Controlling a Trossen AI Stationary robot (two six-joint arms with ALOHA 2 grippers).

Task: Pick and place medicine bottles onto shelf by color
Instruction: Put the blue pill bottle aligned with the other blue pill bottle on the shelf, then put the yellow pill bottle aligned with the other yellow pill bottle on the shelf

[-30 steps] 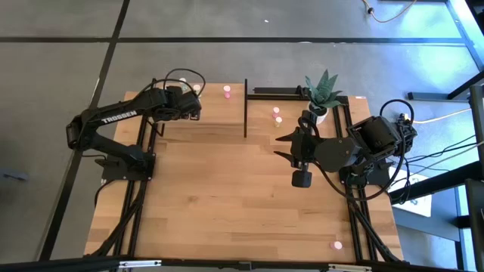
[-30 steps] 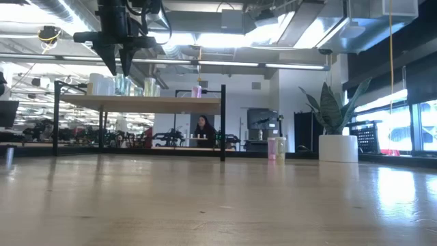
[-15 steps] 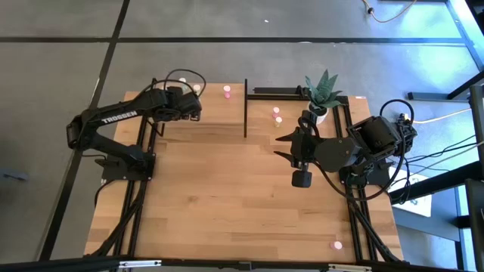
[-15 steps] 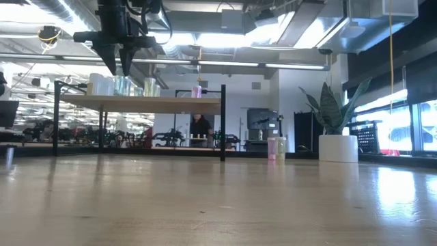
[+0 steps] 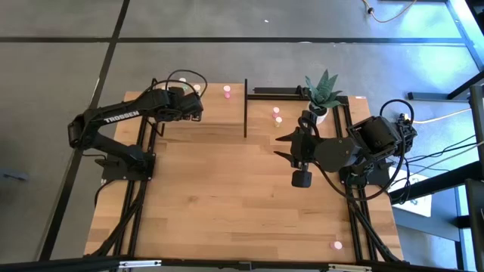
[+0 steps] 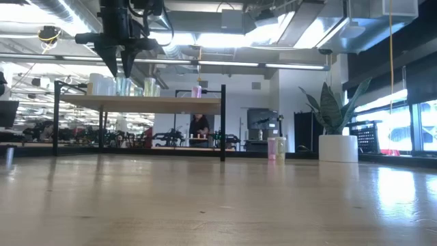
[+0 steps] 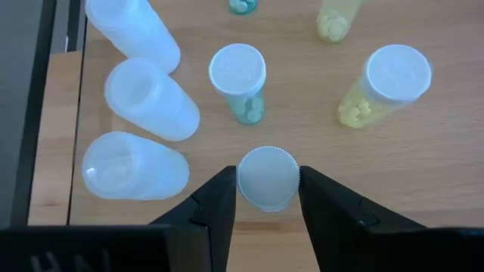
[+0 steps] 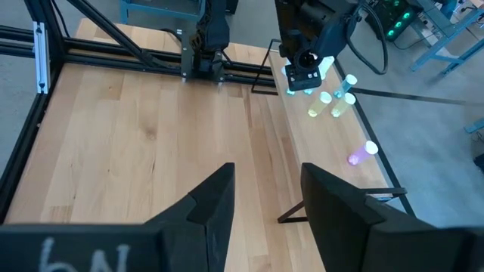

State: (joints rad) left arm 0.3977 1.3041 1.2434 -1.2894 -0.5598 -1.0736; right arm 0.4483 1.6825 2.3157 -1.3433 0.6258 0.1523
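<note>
White-capped bottle (image 7: 268,177) sat just below the left claw (image 7: 266,198) fingers (image 7: 219,204), which were part open, over the shelf (image 7: 423,166). Contents of this bottle couldn't be told. Just beyond it stood a green-pill bottle (image 7: 240,81) and a yellow-pill bottle (image 7: 386,85), both white-capped and upright. Three clear whitish bottles (image 7: 151,100) were grouped beside them near the shelf edge. In the low view the left claw (image 6: 125,63) hung above the bottle cluster on the shelf (image 6: 140,102), with a pink bottle (image 6: 196,91) farther along the shelf near the black post (image 6: 223,123). Two more bottles (image 6: 276,147) stood on the tabletop (image 6: 205,198) by the white plant pot (image 6: 338,147). Another pink bottle (image 5: 337,244) was alone at the tabletop's near right edge. Right claw (image 8: 266,198) hovered over bare tabletop, well apart from the shelf, fingers apart, nothing between them.
</note>
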